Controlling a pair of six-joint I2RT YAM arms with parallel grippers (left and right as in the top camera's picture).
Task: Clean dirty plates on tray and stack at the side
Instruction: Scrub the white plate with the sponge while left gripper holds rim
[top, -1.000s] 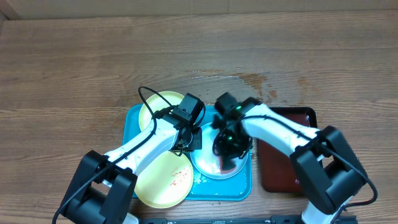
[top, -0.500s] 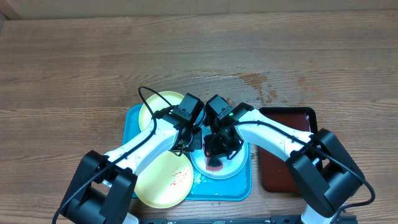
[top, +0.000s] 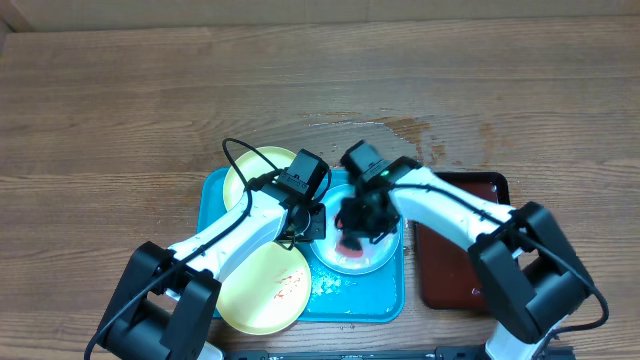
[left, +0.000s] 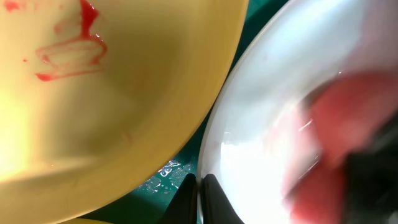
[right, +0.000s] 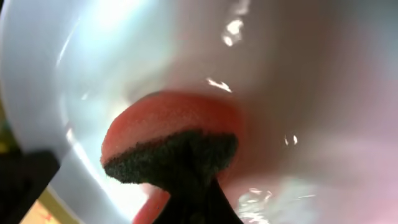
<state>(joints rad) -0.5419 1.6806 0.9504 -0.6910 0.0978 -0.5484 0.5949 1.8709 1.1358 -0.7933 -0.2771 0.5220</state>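
A turquoise tray (top: 215, 186) holds three plates. The mint-blue plate (top: 372, 258) lies at its right; it fills the right wrist view (right: 124, 56) and shows in the left wrist view (left: 261, 124). My left gripper (top: 314, 222) (left: 199, 199) is shut on this plate's left rim. My right gripper (top: 357, 225) (right: 193, 186) is shut on a red sponge with a dark scouring side (right: 168, 143), pressed onto the plate's inside. One yellow-green plate (top: 262, 285) with red smears (left: 68, 53) lies at the front left. Another yellow-green plate (top: 250, 170) lies at the back left.
A dark red-brown tray (top: 450, 270) sits right of the turquoise tray. A wet patch (top: 400, 130) marks the wooden table behind the trays. Foam or water drops (top: 325, 285) lie on the turquoise tray by the mint-blue plate.
My right gripper with the sponge swept left across the mint-blue plate, then back toward its upper middle. The left gripper kept its hold on the rim.
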